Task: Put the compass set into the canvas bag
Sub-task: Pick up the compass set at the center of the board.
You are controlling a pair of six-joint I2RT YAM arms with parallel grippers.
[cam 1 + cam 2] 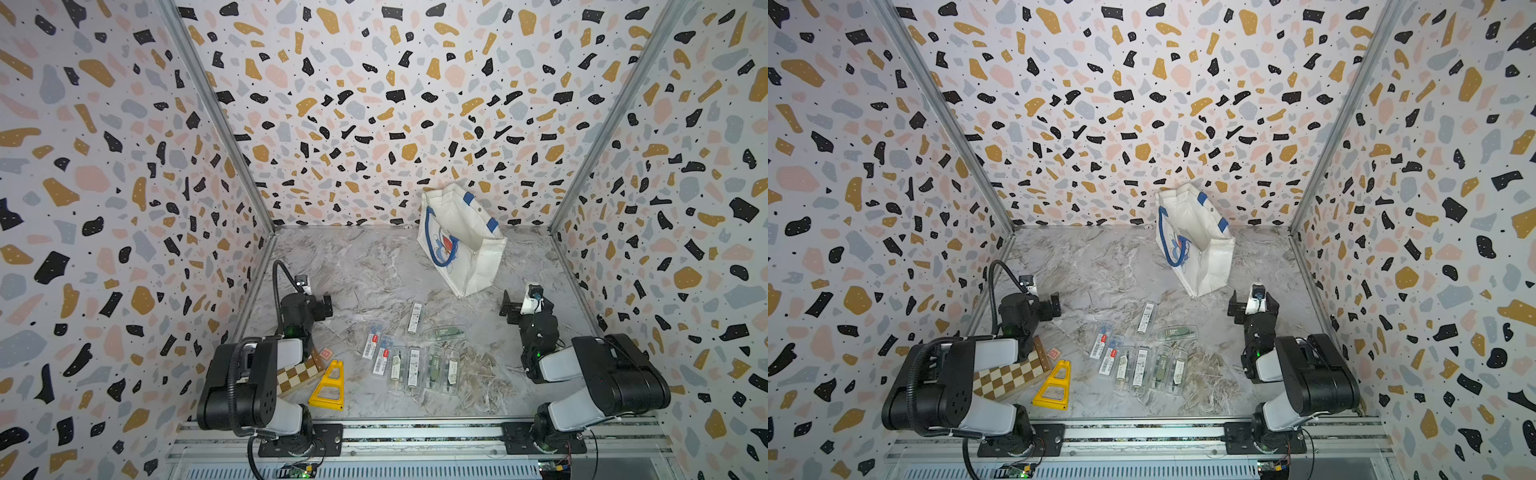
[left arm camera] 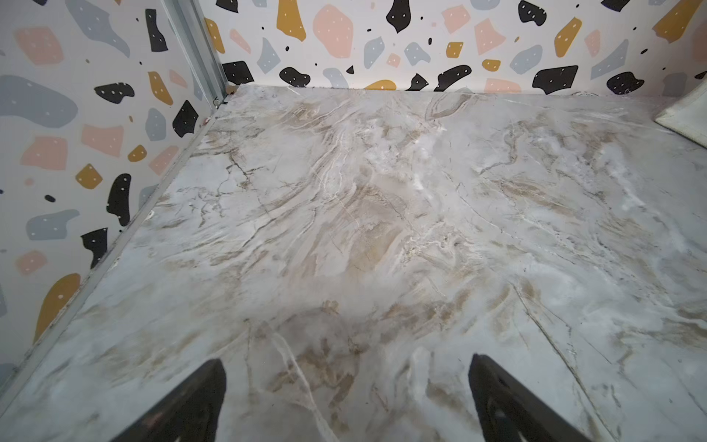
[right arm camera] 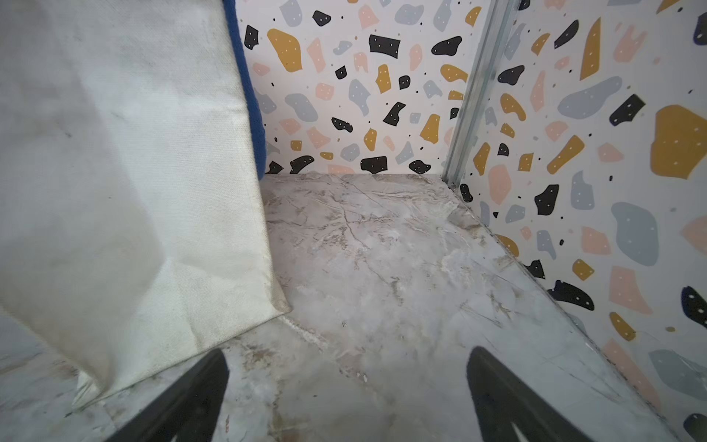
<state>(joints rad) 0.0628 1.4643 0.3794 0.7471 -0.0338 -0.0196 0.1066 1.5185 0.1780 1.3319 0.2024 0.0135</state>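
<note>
Near the table's [image 1: 353, 266] back edge stands the canvas bag [image 1: 461, 245], just beside the released, empty right gripper [image 3: 348, 356]; the left gripper [image 2: 346, 361], also released, is well apart; compass sets [image 1: 413, 368] lie nearer the front edge

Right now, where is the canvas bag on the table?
In both top views the canvas bag sits at the back of the table, beyond the plastic cases and nearest the right hand.
</note>
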